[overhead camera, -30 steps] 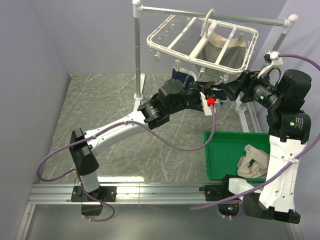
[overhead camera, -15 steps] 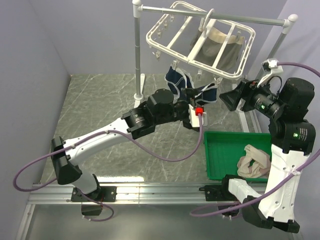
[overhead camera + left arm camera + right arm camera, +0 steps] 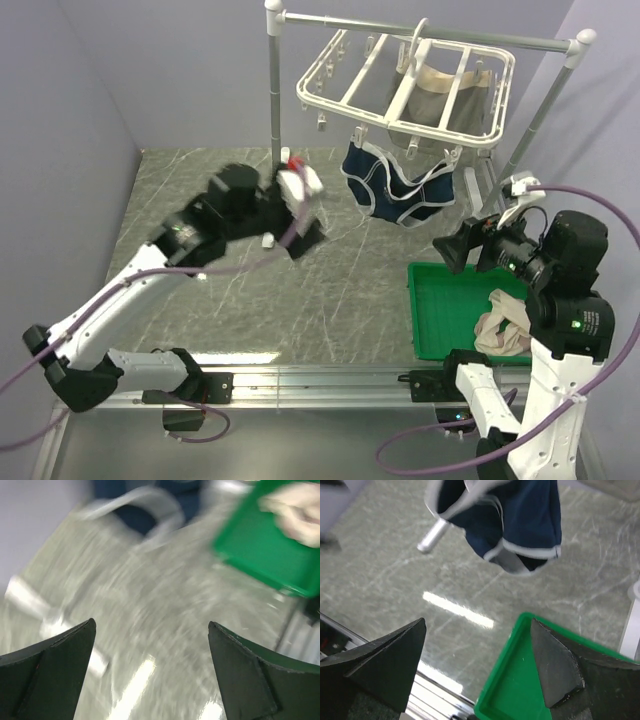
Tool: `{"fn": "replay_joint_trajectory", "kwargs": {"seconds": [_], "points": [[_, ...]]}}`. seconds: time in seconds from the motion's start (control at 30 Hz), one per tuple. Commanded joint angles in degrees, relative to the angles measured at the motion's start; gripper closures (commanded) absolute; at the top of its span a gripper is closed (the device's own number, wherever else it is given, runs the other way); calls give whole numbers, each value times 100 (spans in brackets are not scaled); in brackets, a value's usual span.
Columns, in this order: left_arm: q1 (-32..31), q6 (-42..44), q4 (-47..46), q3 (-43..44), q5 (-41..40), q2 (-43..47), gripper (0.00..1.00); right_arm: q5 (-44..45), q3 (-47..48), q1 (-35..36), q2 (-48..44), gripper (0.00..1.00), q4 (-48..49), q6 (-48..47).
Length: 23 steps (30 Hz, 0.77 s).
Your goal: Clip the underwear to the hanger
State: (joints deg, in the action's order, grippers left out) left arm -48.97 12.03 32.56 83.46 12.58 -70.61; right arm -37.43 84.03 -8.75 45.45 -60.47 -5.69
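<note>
The navy underwear [image 3: 398, 186] with white piping hangs by its waistband from clips under the white hanger [image 3: 345, 97], with no gripper on it. My left gripper [image 3: 303, 238] is blurred, to the left of and below the underwear, and apart from it. Its wrist view shows the gripper [image 3: 151, 624] open and empty over the floor, with the underwear [image 3: 145, 510] a blur at the top. My right gripper [image 3: 446, 250] sits lower right of the garment. In the right wrist view it [image 3: 478, 621] is open and empty, below the hanging underwear [image 3: 520, 515].
An olive-grey garment [image 3: 445, 98] also hangs from the hanger. The hanger hooks over the grey crossbar of a white pole stand [image 3: 273, 100]. A green tray [image 3: 445, 320] at the right holds a beige cloth [image 3: 505, 325]; its corner [image 3: 520, 690] lies under the right fingers.
Both grippers opened and drew away from the underwear, the left one swinging left, the right one back and down. The underwear now hangs free from the clips, and the hanger has swung.
</note>
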Motion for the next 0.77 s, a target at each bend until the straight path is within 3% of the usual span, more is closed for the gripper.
{"fn": "replay_joint_trajectory", "kwargs": {"seconds": [0.0,0.1,0.3,0.5,0.73], "points": [[1010,-1132,944,56,140,162,1,280,-500,40,-185,8,-62,-432],[1932,-1457,972,-389,-1,494,1,429,-1027,40,-396,7,35,-582],[3023,-1661,699,-1488,-335,1645,1,684,-2030,40,-599,4,228,-916],[3411,-1555,717,-2315,-756,2463,1,843,-2435,49,-722,2,448,-1012],[3543,-1476,752,-2379,-889,2517,1,842,-2374,49,-809,2,395,-1030]]}}
